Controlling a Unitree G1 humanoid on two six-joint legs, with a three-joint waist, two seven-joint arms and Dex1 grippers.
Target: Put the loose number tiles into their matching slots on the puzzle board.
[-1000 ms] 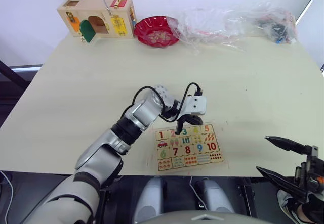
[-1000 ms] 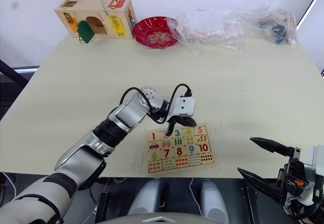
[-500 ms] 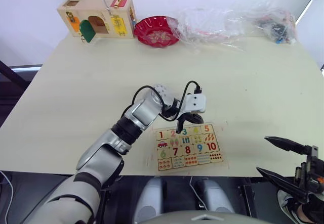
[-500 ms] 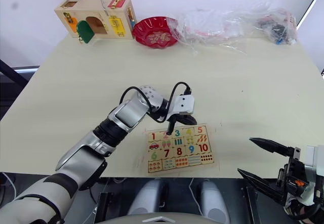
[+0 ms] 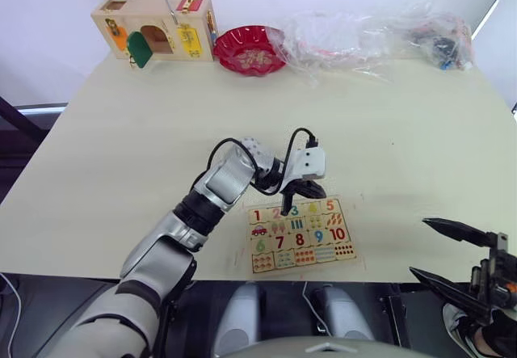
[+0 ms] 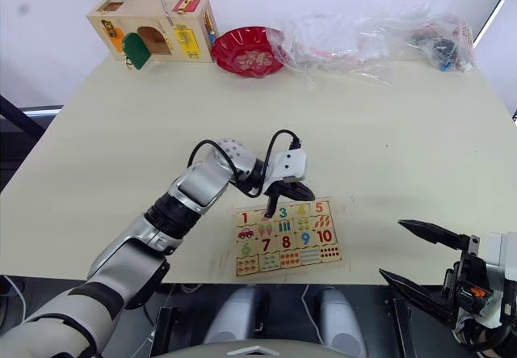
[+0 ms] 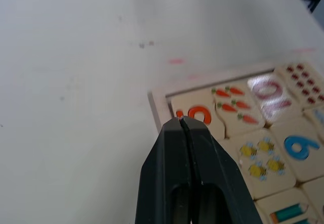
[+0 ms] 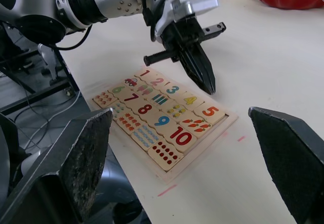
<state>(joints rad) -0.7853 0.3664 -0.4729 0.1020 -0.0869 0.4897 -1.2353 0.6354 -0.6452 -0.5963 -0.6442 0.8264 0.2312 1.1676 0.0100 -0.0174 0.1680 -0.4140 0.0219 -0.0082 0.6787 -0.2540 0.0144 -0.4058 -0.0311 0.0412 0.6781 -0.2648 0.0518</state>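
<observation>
**Left end effector closed over the top row of the filled puzzle board**

At the counter's (image 5: 388, 132) far left corner stands a wooden latch box (image 5: 155, 27) with coloured doors, and just right of it, along the far edge, a red scalloped dish (image 5: 250, 48). Further right along that far edge lies a heap of clear plastic bags (image 5: 380, 35).

The left end effector (image 5: 284, 210) reaches over the far edge of the puzzle board (image 5: 300, 233), its two black fingers pressed together with nothing between them. In the right wrist view the tip hangs over the top row, near the 4 and 5. In the left wrist view the closed tip sits in front of the orange 5 tile (image 7: 198, 116) at the board's corner.

The puzzle board lies near the counter's near edge, about midway along it. Its top row reads 1 (image 5: 257, 216), 2, 3 (image 5: 294, 210), 4 (image 5: 312, 208), 5 (image 5: 329, 205), each number tile lying in its slot; the 2 is partly hidden by the fingers. Below come picture tiles, then 6 to 10, then dot tiles.

The right end effector (image 5: 456, 254) hovers off the counter's near right edge, well apart from the board, its fingers spread wide and holding nothing.
</observation>
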